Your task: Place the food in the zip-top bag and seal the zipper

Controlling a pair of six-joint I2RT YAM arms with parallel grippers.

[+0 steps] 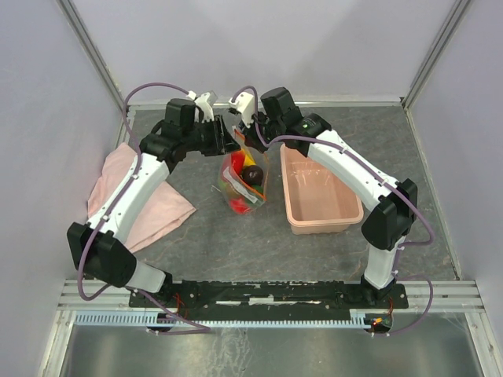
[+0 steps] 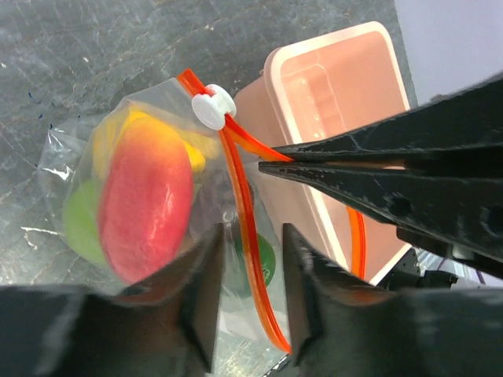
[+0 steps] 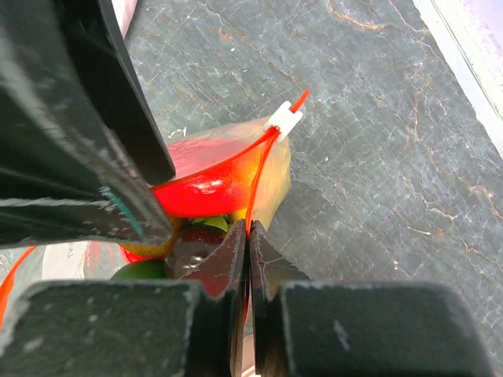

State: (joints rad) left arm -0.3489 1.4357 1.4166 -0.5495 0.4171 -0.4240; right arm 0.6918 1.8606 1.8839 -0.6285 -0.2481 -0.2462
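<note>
- Crinkly clear bag [image 1: 236, 187] of glossy rounded food [image 2: 148, 203] lies just left of the smooth pink bin [image 1: 292, 221].
- Right gripper [image 3: 248, 237] is pinched onto the thin orange zipper [image 2: 246, 206].
- Left gripper [image 2: 251, 239] has its fingers apart, straddling the zipper.

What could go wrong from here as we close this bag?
1. The right gripper is shut on the zipper away from its white slider; pulling may drag the zip-top bag rather than seal it.
2. The red-yellow fruit bulges beside the zipper and may block closure.
3. The open left gripper sits very near the right one; they might collide.
</note>
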